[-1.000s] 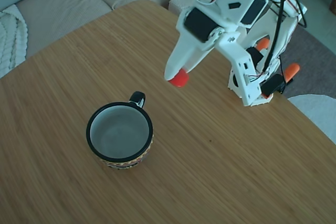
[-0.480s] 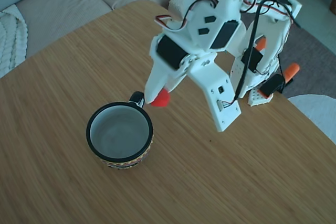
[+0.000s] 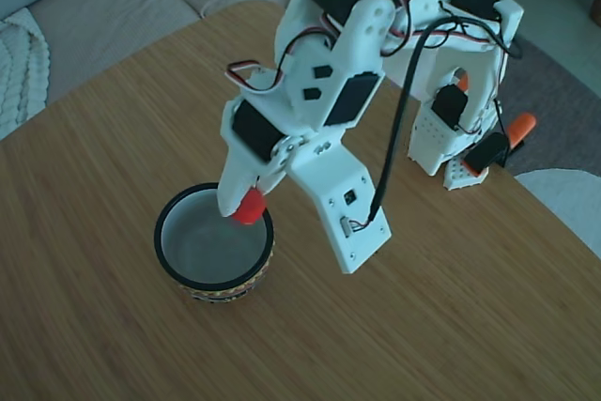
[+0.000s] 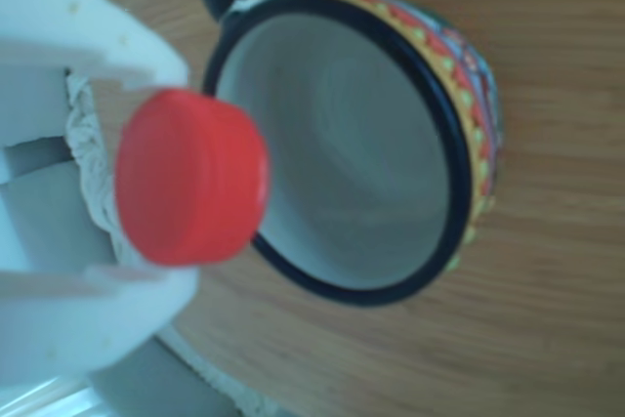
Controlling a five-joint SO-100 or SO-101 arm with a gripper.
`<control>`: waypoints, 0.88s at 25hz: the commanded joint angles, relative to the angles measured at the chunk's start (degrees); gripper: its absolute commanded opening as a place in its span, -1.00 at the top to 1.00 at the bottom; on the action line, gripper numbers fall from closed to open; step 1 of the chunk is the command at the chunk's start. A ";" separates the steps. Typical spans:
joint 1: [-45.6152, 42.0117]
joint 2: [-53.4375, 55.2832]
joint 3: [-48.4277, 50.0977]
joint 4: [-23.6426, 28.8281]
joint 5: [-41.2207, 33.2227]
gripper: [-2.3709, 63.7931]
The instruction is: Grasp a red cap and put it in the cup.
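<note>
Carrying the red cap between its white fingers, the gripper hangs over the mug in the fixed view, the cap sitting just inside the black rim at about one o'clock of the mouth and clear of the wooden table. The white arm reaches in from the base at the table's two o'clock edge, and a sofa lies beyond the table at eleven o'clock. In the other view the jaws are pinched on the red cap, one finger above it and one below, the cap held flat-face toward the lens at nine o'clock of the mug, overlapping the near rim while the pale inside lies open beside it; whether the cap is fully over the opening cannot be told from here. The handle shows at eleven o'clock. The step in hand looks like the last of the carry, with the drop not yet made; the next move likely calls for a small shift toward the middle of the mouth, then spreading the fingers. Counted: one red cap, one mug, one arm, one gripper.
</note>
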 commanded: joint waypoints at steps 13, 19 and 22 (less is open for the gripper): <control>0.00 -11.69 -11.07 -1.41 0.26 0.44; -0.18 -12.48 -11.07 -2.11 0.18 0.44; -0.88 -12.66 -11.07 -2.55 0.18 0.44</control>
